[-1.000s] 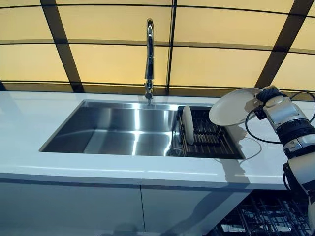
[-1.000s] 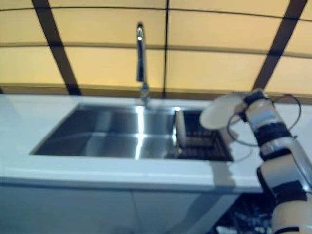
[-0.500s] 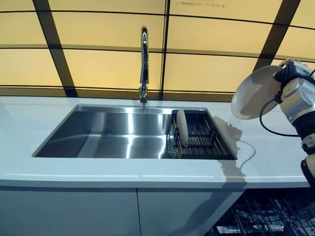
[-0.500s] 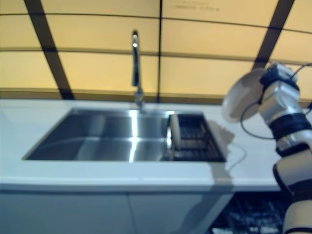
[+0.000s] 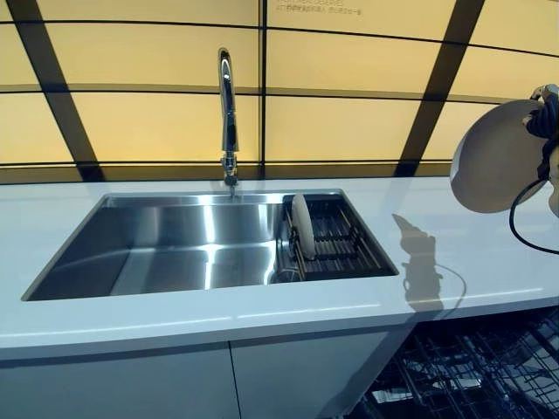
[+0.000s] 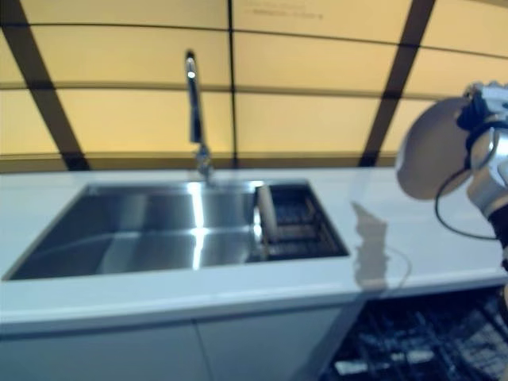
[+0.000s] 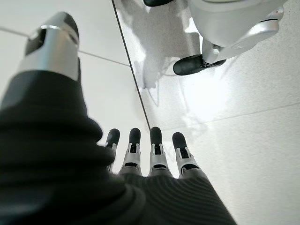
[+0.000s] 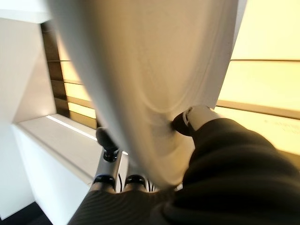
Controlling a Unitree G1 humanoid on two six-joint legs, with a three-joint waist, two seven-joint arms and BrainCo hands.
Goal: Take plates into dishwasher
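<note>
- White plate (image 5: 494, 157) pinched on its rim in our right hand (image 8: 199, 119), held high, probably to clear counter (image 5: 454, 253) before dishwasher rack (image 5: 472, 375).
- Second plate (image 5: 302, 226) waits in sink rack (image 5: 341, 244).
- Left hand (image 7: 150, 159) fingers straight, empty.

The right robot hand (image 5: 548, 118), pinching a white plate (image 5: 496, 157), has lifted it from just above the dish rack (image 5: 336, 244) in the sink and carried it up and out to the right. The plate now hangs on edge over the white tabletop (image 5: 454, 253), well clear of the rack. The camera has also shifted.
</note>
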